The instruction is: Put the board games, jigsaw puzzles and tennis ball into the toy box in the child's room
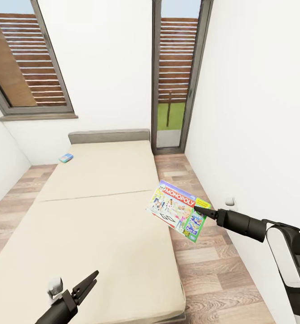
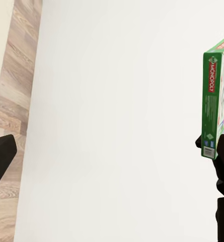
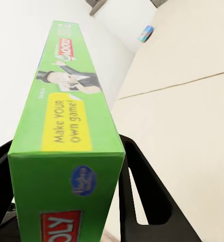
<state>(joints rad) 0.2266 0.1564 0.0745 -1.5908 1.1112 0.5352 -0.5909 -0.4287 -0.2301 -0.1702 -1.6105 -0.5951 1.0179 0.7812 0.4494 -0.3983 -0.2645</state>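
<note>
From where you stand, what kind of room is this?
Most likely a bedroom: a low wide bed with a plain beige mattress, a wood-plank floor, tall windows, and a colourful Monopoly board game box held in the right hand.

Bright, even, flat daylight; the wall (image 1: 257, 90) nearly blows out at 3 o'clock. Shadows are faint. Head view bends toward its edges; the right wrist close-up of the box (image 3: 66, 151) looks soft.

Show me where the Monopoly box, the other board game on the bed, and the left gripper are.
Monopoly box (image 1: 176, 210): head view, middle of its printed lid.
Small board game (image 1: 66, 158): head view, its blue top, near the headboard.
Left gripper (image 1: 90, 281): head view, between its fingertips.
</note>
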